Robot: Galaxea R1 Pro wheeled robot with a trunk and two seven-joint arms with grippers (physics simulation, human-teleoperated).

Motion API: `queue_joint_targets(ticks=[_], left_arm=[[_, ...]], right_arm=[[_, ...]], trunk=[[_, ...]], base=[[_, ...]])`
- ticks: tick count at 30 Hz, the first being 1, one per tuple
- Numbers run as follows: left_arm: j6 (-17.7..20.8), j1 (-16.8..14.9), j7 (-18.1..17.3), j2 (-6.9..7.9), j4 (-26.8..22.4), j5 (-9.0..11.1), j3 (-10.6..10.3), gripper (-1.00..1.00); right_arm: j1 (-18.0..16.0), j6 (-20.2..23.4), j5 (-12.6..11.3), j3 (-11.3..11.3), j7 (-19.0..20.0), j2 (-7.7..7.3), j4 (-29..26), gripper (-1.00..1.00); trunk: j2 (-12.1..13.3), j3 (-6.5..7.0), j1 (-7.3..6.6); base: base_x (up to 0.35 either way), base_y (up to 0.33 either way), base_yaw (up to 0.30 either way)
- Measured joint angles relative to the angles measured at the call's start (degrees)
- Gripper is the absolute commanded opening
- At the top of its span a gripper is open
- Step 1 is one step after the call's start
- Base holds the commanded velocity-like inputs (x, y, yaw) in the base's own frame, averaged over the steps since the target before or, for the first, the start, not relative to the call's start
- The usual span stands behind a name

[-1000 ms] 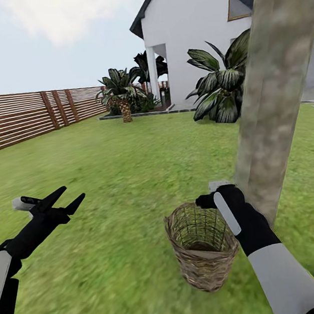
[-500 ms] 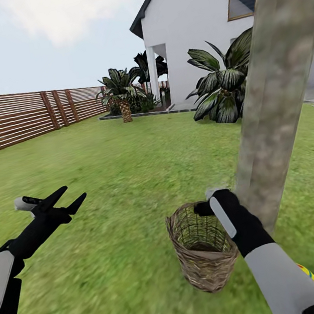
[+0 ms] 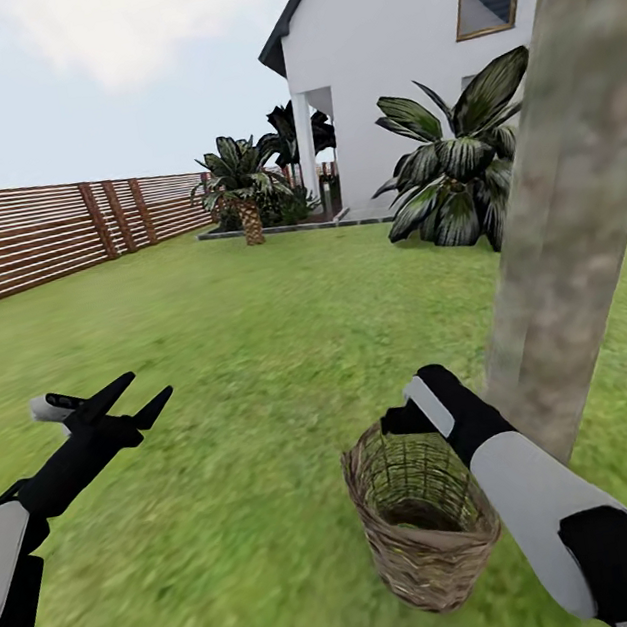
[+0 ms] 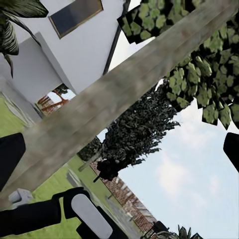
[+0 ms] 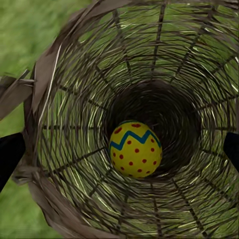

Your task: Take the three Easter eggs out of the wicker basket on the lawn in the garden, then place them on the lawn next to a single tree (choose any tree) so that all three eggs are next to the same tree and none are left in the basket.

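Note:
The wicker basket (image 3: 426, 529) stands upright on the lawn (image 3: 241, 365), right beside the thick mottled trunk of the tree (image 3: 566, 243). In the right wrist view I look straight down into the basket (image 5: 64, 124), where one yellow Easter egg (image 5: 135, 149) with a blue zigzag and red dots lies on the bottom. My right gripper (image 3: 404, 423) hovers over the basket's far rim, pointing down, open (image 5: 119, 152), with its fingertips (image 5: 10, 157) apart above the egg. My left gripper (image 3: 150, 382) hangs open over bare grass to the left.
A white house (image 3: 385, 59) and broad-leaved palms (image 3: 453, 170) stand behind the tree. A brown slatted fence (image 3: 28, 237) bounds the lawn at left. Open grass spreads left of and beyond the basket. In the left wrist view the tree's trunk (image 4: 114, 99) crosses the picture.
The head view has shifted, so tree and basket sit further right and lower. The two eggs at the bottom right are now behind my right arm. My right gripper moved further over the basket's opening.

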Motion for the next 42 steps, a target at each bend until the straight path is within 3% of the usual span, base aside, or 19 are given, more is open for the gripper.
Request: queue_joint_targets(ticks=[7,20,26,42], left_arm=[[0.0,0.0,0.0,-0.01,0.1,0.1,-0.1,1.0],[0.0,0.0,-0.1,-0.04,0.1,0.1,-0.1,1.0],[-0.1,0.0,0.0,-0.07,0.1,0.1,-0.1,1.0],[-0.2,0.0,0.0,-0.09,0.2,0.0,-0.1,1.0]], right_arm=[[0.0,0.0,0.0,-0.3,0.0,-0.04,0.1,1.0],[0.5,-0.1,0.0,-0.5,0.0,-0.14,0.2,1.0],[0.6,-0.1,-0.1,-0.5,0.0,0.01,0.3,1.0],[0.7,0.0,0.1,-0.5,-0.2,-0.2,0.5,1.0]], trunk=[[0.0,0.23,0.02],[0.0,0.72,0.01],[0.0,0.75,0.02],[0.0,0.75,0.03]], base=[[0.064,0.048,-0.247],[0.172,0.255,-0.26],[0.144,0.217,-0.031],[0.007,0.01,-0.001]])
